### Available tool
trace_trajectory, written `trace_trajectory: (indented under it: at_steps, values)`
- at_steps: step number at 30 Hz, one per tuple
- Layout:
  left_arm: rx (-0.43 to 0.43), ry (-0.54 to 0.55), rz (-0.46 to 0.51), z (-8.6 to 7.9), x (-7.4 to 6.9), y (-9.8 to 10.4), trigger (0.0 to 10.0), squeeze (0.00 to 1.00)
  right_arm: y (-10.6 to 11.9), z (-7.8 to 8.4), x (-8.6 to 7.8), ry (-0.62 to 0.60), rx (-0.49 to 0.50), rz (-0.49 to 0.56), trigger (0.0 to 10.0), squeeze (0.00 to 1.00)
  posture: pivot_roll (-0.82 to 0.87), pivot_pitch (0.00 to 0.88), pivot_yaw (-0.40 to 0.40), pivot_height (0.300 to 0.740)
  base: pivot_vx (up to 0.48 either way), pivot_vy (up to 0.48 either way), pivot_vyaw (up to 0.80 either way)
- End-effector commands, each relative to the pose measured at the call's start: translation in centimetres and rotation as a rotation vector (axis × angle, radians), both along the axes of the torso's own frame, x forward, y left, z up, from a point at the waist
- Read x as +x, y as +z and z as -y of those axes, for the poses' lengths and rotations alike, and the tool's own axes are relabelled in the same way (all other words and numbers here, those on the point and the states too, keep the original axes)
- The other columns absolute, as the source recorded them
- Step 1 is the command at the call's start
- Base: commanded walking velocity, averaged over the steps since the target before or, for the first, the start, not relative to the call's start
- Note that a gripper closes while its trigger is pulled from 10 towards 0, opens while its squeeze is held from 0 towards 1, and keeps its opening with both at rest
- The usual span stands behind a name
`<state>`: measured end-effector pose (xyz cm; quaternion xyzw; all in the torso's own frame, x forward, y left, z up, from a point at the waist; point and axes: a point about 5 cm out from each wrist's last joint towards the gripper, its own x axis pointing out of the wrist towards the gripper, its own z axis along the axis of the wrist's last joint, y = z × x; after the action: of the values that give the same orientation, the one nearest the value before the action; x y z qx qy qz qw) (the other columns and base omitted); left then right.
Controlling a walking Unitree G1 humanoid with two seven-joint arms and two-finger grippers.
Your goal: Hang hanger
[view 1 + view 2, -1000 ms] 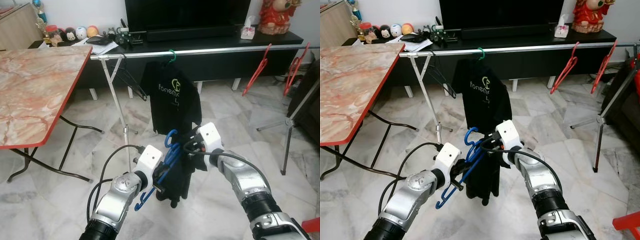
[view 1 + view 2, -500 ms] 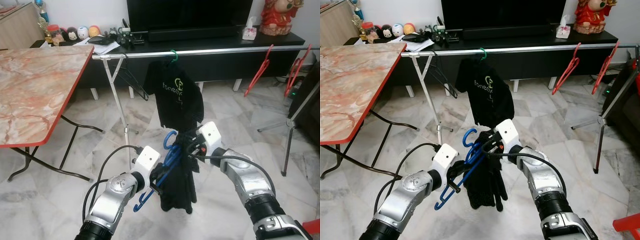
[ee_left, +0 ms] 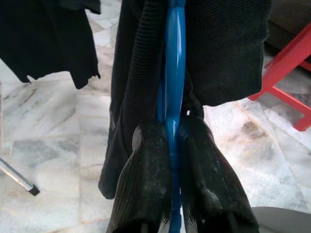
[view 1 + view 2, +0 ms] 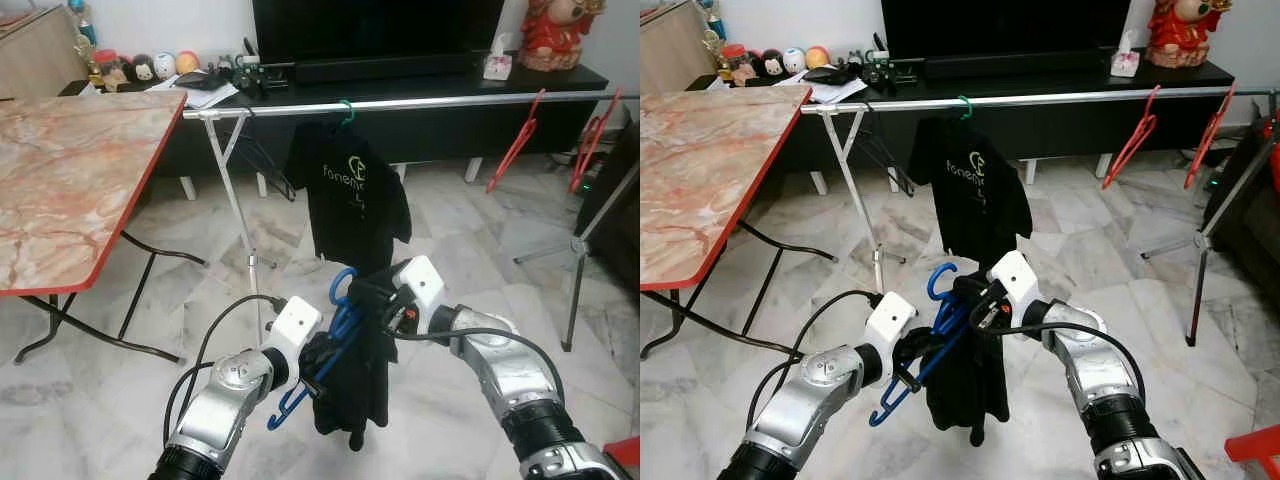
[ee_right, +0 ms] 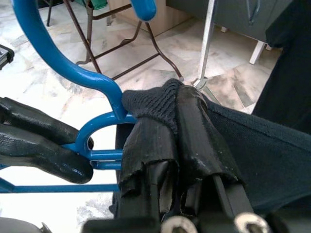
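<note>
A blue plastic hanger tilts between my two arms, hook uppermost. My left gripper is shut on its lower bar, the fingers pinching the blue hanger from both sides. A black garment drapes over the hanger and hangs below it. My right gripper is shut on a fold of that black garment right beside the hanger's neck. Beyond stands a silver clothes rail.
A black printed T-shirt hangs from a green hanger on the rail, with two empty red hangers farther right. A marble-topped folding table stands to my left. A dark TV cabinet runs behind the rail. A red stool stands near.
The black garment now hangs lower and straighter from the hanger. My right gripper has shifted slightly down and left at the hanger's neck; my left gripper keeps its hold.
</note>
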<state>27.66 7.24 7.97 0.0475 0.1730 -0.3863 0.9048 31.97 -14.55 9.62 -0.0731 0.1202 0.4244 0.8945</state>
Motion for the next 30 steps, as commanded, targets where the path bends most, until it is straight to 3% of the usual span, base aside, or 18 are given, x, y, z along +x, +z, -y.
trace_trajectory:
  at_steps: [1, 7, 8, 9, 10, 12, 13, 15, 30]
  values:
    - [-0.032, -0.041, 0.053, 0.6, 0.0, 1.4, 10.0, 0.00, 0.3, -1.0, -0.3, 0.069, 0.006, 0.015, 10.0, 0.00, -0.14, 0.000, 0.045, 0.740, 0.000, 0.000, 0.00]
    - [-0.030, -0.023, 0.061, 0.4, 0.2, 1.4, 10.0, 0.00, 0.3, -0.8, -0.4, 0.084, -0.007, 0.016, 10.0, 0.00, -0.14, 0.000, 0.041, 0.740, 0.000, 0.000, 0.00]
    - [-0.031, -0.020, 0.064, 0.4, 0.2, 1.5, 10.0, 0.00, 0.3, -0.8, -0.4, 0.086, -0.013, 0.019, 10.0, 0.15, -0.14, 0.000, 0.040, 0.740, 0.000, 0.000, 0.00]
    - [-0.032, -0.018, 0.065, 0.4, 0.3, 1.5, 10.0, 0.00, 0.3, -0.8, -0.4, 0.088, -0.018, 0.022, 10.0, 0.15, -0.14, 0.000, 0.040, 0.740, 0.000, 0.000, 0.00]
    - [-0.031, -0.016, 0.067, 0.3, 0.3, 1.5, 10.0, 0.00, 0.4, -0.9, -0.4, 0.094, -0.020, 0.024, 10.0, 0.42, -0.15, 0.000, 0.040, 0.740, 0.000, 0.000, 0.00]
    - [-0.035, -0.011, 0.072, 0.3, 0.4, 1.6, 10.0, 0.00, 0.6, -1.1, -0.5, 0.110, -0.014, 0.025, 10.0, 0.58, -0.15, 0.000, 0.040, 0.740, 0.000, 0.000, 0.00]
    - [-0.035, -0.011, 0.072, 0.3, 0.4, 1.6, 10.0, 0.00, 0.6, -1.1, -0.5, 0.110, -0.014, 0.025, 10.0, 0.58, -0.15, 0.000, 0.040, 0.740, 0.000, 0.000, 0.00]
    - [-0.039, -0.006, 0.077, 0.3, 0.5, 1.7, 10.0, 0.00, 0.6, -1.2, -0.7, 0.129, -0.013, 0.024, 10.0, 0.99, -0.15, 0.000, 0.037, 0.740, 0.000, 0.000, 0.00]
    - [-0.042, 0.022, 0.099, 0.2, 0.8, 1.9, 10.0, 0.00, 0.1, -1.1, -1.4, 0.175, -0.057, 0.000, 10.0, 1.00, -0.15, 0.000, 0.030, 0.740, 0.000, 0.000, 0.00]
